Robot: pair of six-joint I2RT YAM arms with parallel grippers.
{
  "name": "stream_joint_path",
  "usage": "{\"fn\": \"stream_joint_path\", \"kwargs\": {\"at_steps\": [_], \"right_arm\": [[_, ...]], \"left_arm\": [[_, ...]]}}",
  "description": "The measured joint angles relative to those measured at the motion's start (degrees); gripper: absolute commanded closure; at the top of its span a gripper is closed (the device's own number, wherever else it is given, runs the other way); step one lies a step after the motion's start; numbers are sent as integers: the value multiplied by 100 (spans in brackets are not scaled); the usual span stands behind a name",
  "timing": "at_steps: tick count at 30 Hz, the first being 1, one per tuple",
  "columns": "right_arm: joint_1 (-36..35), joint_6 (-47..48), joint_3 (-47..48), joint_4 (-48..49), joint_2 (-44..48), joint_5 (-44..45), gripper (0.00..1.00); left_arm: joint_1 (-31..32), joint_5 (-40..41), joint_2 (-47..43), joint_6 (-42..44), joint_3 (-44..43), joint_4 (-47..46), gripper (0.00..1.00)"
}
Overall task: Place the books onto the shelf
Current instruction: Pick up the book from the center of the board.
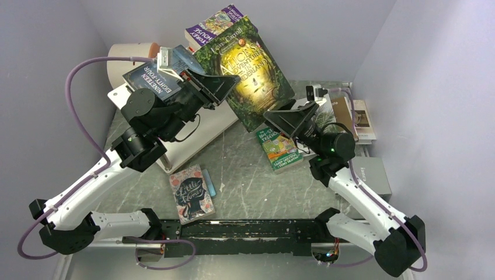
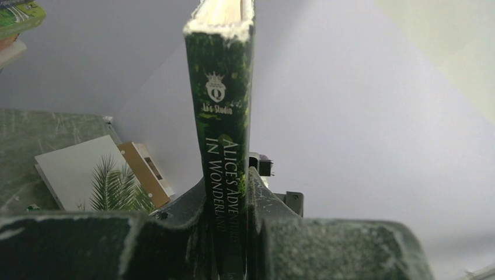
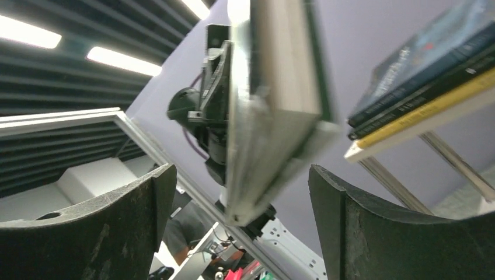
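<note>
My left gripper (image 1: pixel 217 87) is shut on the spine of a green-gold Alice in Wonderland book (image 1: pixel 251 70), held tilted in the air above the table; in the left wrist view the spine (image 2: pixel 225 116) stands clamped between both fingers (image 2: pixel 192 204). My right gripper (image 1: pixel 290 118) is open just below the book's lower corner, and the blurred page edge (image 3: pixel 274 87) hangs above its gap (image 3: pixel 242 175), apart from both pads. The white shelf (image 1: pixel 195 140) stands at the left, carrying Nineteen Eighty-Four (image 1: pixel 149 79) and a purple book (image 1: pixel 213 26). Little Women (image 1: pixel 191 193) and the green Treehouse book (image 1: pixel 280 149) lie on the table.
A white cylinder with a peach end (image 1: pixel 131 55) sits behind the shelf. A white palm-leaf book (image 1: pixel 328 116) and a brown one (image 1: pixel 344 114) lie at the back right, a grey book (image 1: pixel 373 178) near the right wall. Shelf posts (image 3: pixel 397 184) show right of my right gripper.
</note>
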State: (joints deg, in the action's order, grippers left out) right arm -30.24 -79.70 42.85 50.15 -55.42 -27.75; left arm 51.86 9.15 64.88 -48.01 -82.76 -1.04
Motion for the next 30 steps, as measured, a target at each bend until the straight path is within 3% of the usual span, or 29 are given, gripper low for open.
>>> {"fn": "stream_joint_path", "kwargs": {"at_steps": [4,8,10,12,15,19,27,30], "right_arm": [[-170,-42,61,671,-223,166,29],[-173,-122,68,997,-415,424,69],[-173,-122,96,1021,-501,533,86],[-168,-214,153,1038,-597,570,98],[-114,-188,188,1064,-667,496,100],[297,-210,164,1279,-796,214,100],[1370,-876,-116,2549,-1088,-909,100],[1672,-1161,-214,2826,-1099,-1388,100]], "left_arm": [[0,42,59,-68,0,-42,95],[0,68,57,-85,-2,-66,92],[0,66,57,-83,-2,-46,80],[-7,59,57,-52,-13,-20,62],[-33,-4,46,96,-122,122,37],[-157,-262,-33,407,-313,505,23],[-785,-1287,214,1126,-1567,1700,15],[-1412,-1982,332,1259,-1814,1864,15]]}}
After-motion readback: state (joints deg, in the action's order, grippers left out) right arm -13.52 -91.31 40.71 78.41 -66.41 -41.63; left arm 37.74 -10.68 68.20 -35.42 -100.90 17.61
